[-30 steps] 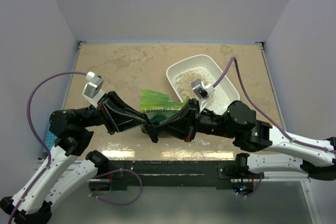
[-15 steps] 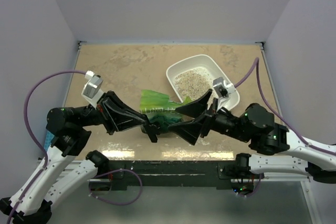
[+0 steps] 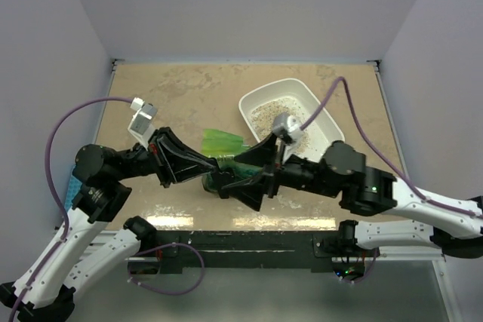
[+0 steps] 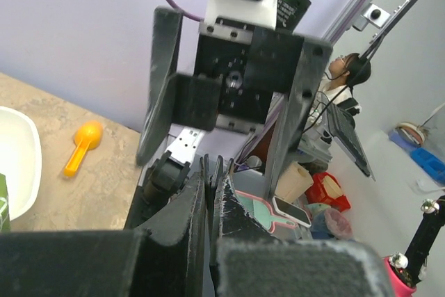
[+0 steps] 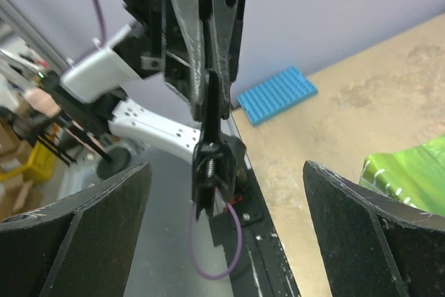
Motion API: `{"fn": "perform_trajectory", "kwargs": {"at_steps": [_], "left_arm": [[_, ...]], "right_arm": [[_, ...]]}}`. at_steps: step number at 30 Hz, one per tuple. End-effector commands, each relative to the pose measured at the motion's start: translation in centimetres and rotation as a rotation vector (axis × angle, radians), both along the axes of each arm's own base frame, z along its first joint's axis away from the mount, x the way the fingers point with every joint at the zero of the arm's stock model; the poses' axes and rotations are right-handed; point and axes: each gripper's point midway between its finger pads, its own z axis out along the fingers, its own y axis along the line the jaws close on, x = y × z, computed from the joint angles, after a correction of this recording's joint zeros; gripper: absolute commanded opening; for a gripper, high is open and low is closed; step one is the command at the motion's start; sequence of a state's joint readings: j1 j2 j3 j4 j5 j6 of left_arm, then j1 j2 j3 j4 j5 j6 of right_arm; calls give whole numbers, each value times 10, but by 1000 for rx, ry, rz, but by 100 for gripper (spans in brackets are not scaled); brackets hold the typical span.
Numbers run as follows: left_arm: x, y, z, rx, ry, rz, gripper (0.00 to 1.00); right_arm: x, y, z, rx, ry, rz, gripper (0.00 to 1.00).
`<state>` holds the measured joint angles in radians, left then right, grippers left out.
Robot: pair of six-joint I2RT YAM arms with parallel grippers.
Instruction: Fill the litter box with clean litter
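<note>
On the far right of the mottled tan table (image 3: pixel 173 96): white shallow rounded-rectangular plastic litter box (image 3: pixel 315 127). Looks stiff and light, so likely to skid if nudged. Best taken by the raised rim, or simply left in place.

Just near-left of it, lying flat: crinkled green film bag (image 3: pixel 223 143). Probably soft, slippery and apt to sag under its load. Best pinched on a gathered fold near one end and tipped towards the box. Cannot tell which end is open.

At the bag's near edge, facing each other tip to tip: left claw (image 3: pixel 210 177), pressed together with a small black clip between the pads, and right claw (image 3: pixel 234 176), spread wide and holding nothing.

Off the table's left side: blue studded plastic mat (image 5: pixel 278 94). On the table beside the box: small orange plastic scoop (image 4: pixel 83 145), rigid, with the handle the place to grip.

Inside the box: fine pale beige-grey clean litter (image 3: pixel 264 113), loose and free-flowing. Not to be pinched, only poured or scooped. Thin cover so far, by the look.

Counted: one table, one box, one bag, two claws, one clip, one mat, one scoop, one spread of litter.
</note>
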<state>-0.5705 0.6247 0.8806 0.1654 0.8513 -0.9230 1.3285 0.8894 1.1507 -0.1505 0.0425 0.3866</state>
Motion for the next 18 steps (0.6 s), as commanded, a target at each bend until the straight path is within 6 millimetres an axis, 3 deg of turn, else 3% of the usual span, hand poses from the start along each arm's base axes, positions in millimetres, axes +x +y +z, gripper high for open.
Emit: {"fn": "perform_trajectory", "kwargs": {"at_steps": [1,6,14,18], "left_arm": [[2,2,12,-11,-20,22,0],[1,2,13,1,-22,20,0],[-1,2,6,19,-23,10,0],[-1,2,3,21,-20,8,0]], "right_arm": [[-4,26,-12,-80,-46,66,94],[-6,29,-10,-61,-55,79,89],[-9,10,3,6,-57,68,84],[-9,5,6,18,-52,56,75]]}}
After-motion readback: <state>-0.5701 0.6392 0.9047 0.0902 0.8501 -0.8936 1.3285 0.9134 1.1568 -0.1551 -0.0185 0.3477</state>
